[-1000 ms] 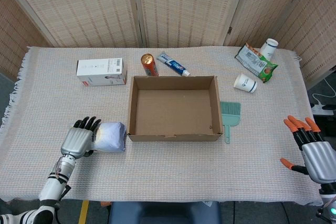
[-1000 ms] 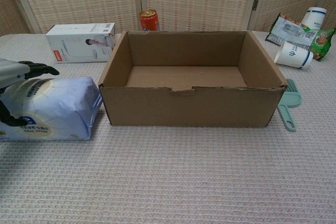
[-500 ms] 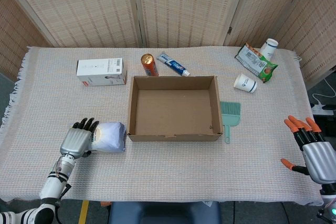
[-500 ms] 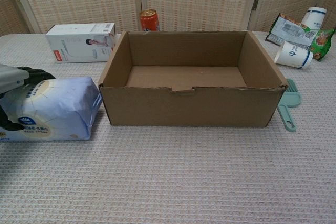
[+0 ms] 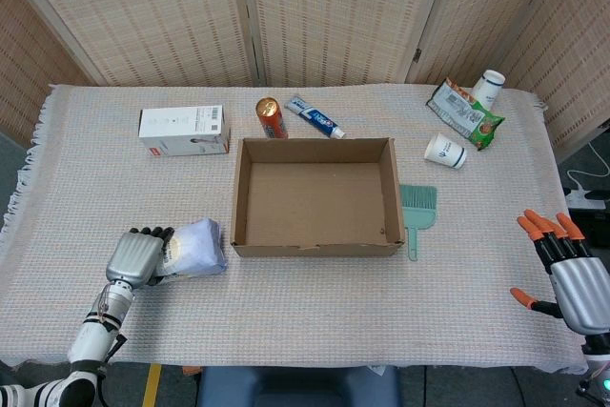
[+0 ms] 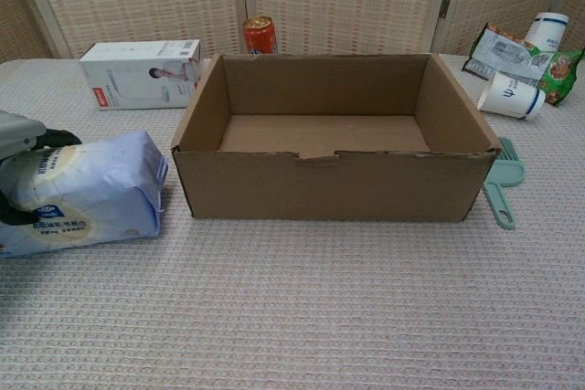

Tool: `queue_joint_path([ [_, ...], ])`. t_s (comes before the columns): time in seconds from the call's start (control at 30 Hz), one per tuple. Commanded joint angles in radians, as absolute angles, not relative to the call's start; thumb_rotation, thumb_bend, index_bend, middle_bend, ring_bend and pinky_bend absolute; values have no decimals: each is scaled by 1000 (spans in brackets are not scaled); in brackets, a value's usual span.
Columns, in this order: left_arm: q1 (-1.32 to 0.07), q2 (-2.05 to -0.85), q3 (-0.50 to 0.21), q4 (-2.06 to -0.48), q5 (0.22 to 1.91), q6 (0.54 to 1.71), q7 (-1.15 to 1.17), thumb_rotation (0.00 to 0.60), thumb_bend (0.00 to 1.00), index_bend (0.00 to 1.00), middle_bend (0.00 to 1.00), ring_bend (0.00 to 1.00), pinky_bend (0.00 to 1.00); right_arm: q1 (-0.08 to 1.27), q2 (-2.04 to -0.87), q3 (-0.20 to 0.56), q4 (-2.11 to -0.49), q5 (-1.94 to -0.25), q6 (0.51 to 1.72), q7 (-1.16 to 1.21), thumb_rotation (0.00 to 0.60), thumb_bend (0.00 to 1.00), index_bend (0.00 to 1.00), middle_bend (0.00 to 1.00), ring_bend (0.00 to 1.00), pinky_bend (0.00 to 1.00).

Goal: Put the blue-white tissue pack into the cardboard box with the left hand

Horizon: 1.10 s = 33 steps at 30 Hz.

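The blue-white tissue pack (image 5: 195, 248) (image 6: 82, 194) lies on the cloth just left of the cardboard box (image 5: 315, 249) (image 6: 329, 187). My left hand (image 5: 139, 256) (image 6: 20, 134) grips the pack's left end, its dark fingers curled over the top and its thumb below. In the chest view the pack's near end looks slightly tilted. The box stands open and nothing lies in it. My right hand (image 5: 568, 274) hovers at the table's right front corner, fingers spread, holding nothing.
A white carton (image 5: 184, 130), a red can (image 5: 272, 118) and a toothpaste tube (image 5: 315, 117) lie behind the box. A teal brush (image 5: 416, 213) lies against the box's right side. Two paper cups (image 5: 445, 151) and a snack bag (image 5: 463, 113) sit at the back right.
My left hand's fingers have curled down over the pack's end, closing the grip. The pack has shifted slightly left, away from the box, and tilted a little.
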<state>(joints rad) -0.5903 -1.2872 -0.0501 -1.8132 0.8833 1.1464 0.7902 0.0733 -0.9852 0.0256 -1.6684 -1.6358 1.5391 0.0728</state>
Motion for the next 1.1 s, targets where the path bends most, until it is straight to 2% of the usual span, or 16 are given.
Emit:
queue_joint_path([
  [0.03, -590, -1261, -46, -1839, 905, 1162, 789, 600, 250, 453, 515, 462, 551, 74, -985, 26, -1668, -1634, 1538, 74, 600, 0, 55, 30, 0, 0],
  [0.13, -587, -1223, -43, -1874, 928, 1182, 791, 600, 258, 519, 601, 537, 608, 74, -984, 27, -1668, -1633, 1537, 76, 600, 0, 55, 30, 0, 0],
  [0.23, -584, -1187, -42, -1904, 945, 1201, 794, 600, 265, 559, 644, 576, 638, 74, -983, 27, -1668, -1634, 1538, 76, 600, 0, 55, 30, 0, 0],
  [0.63, -580, -935, -54, -2114, 949, 1276, 862, 600, 264, 583, 664, 593, 651, 71, -984, 24, -1671, -1642, 1544, 74, 600, 0, 55, 30, 0, 0],
  [0.83, -603, -912, -94, -2153, 978, 1296, 859, 600, 263, 585, 666, 595, 652, 70, -982, 24, -1673, -1644, 1548, 74, 600, 0, 55, 30, 0, 0],
  [1.1, -641, -950, -140, -2132, 1034, 1298, 841, 600, 264, 586, 664, 595, 653, 70, -980, 24, -1674, -1644, 1547, 77, 600, 0, 55, 30, 0, 0],
])
